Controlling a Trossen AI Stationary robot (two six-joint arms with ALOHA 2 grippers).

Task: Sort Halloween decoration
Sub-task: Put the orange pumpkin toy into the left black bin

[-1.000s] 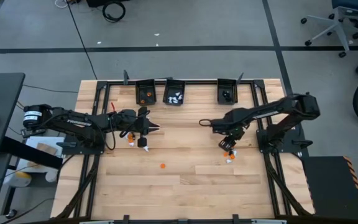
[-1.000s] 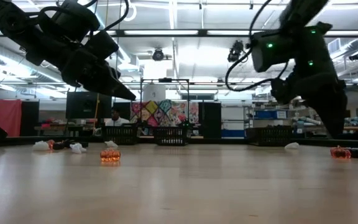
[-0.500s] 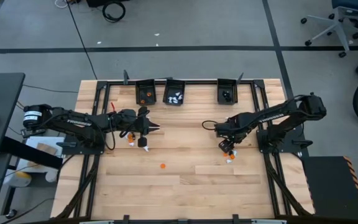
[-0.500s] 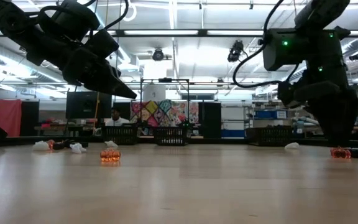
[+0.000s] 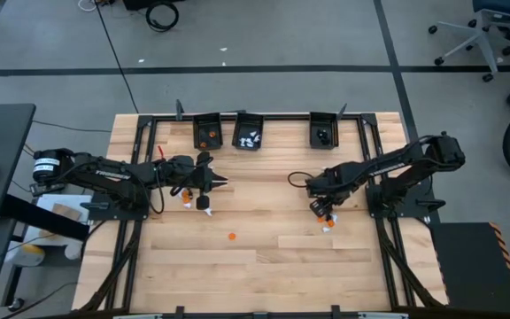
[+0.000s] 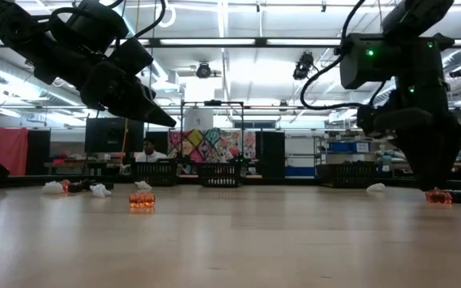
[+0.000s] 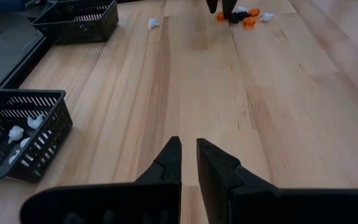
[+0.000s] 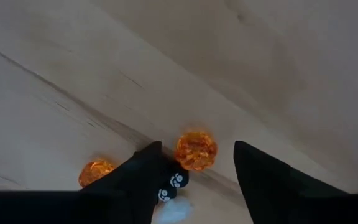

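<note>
Table [image 5: 264, 266] pale wood; right hand [image 8: 194, 171] spread, empty, over orange trinket [image 8: 196, 150]; left hand [image 7: 188, 158] near-closed, empty.

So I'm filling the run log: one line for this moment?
right end effector: open, straddling orange trinket | left end effector: nearly closed, empty, raised above table | phase: pre-grasp

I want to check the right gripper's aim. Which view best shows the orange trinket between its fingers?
The right wrist view: the orange trinket sits large between the open right gripper. In the high view it's a speck; the low view shows it beside the arm.
</note>
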